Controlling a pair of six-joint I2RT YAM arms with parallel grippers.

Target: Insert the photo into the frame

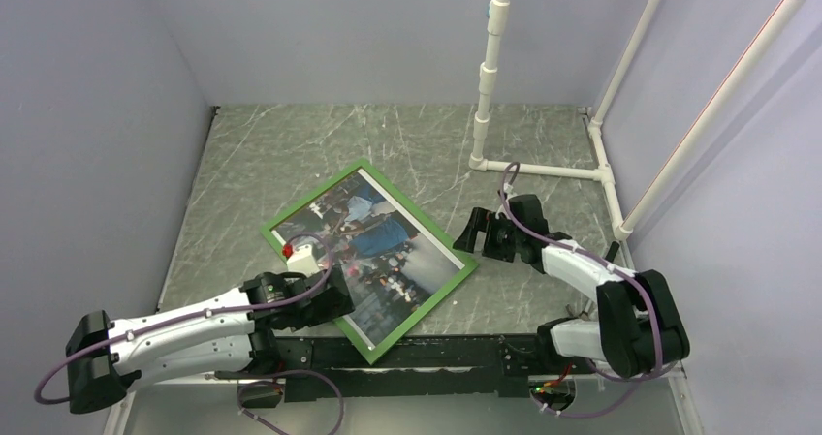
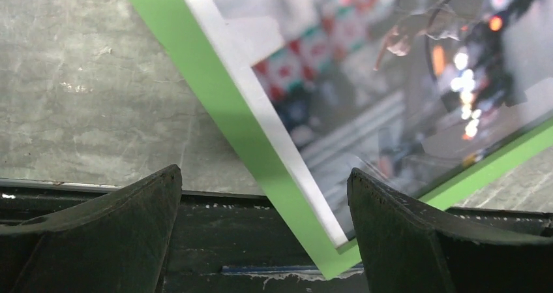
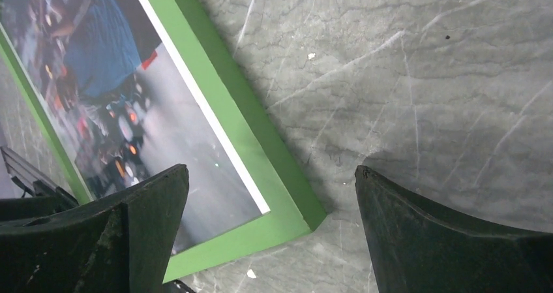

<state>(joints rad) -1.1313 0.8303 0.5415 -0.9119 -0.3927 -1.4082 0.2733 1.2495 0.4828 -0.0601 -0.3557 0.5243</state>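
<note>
The frame [image 1: 446,282] lies flat on the table, green face up, turned like a diamond. The photo [image 1: 383,241], a street scene with a man in blue, lies face up inside its rails. My left gripper [image 1: 325,304] is open and empty over the frame's near-left edge; the left wrist view shows the green rail [image 2: 228,117] and the photo [image 2: 391,77] between the spread fingers. My right gripper [image 1: 477,233] is open and empty just right of the frame's right corner [image 3: 306,211], where the photo [image 3: 117,91] also shows.
A white pipe stand [image 1: 490,77] rises at the back right, with its base bars [image 1: 606,178] on the table. Grey walls close in the sides. A dark metal rail [image 1: 426,353] runs along the table's near edge; the frame's near corner overhangs it.
</note>
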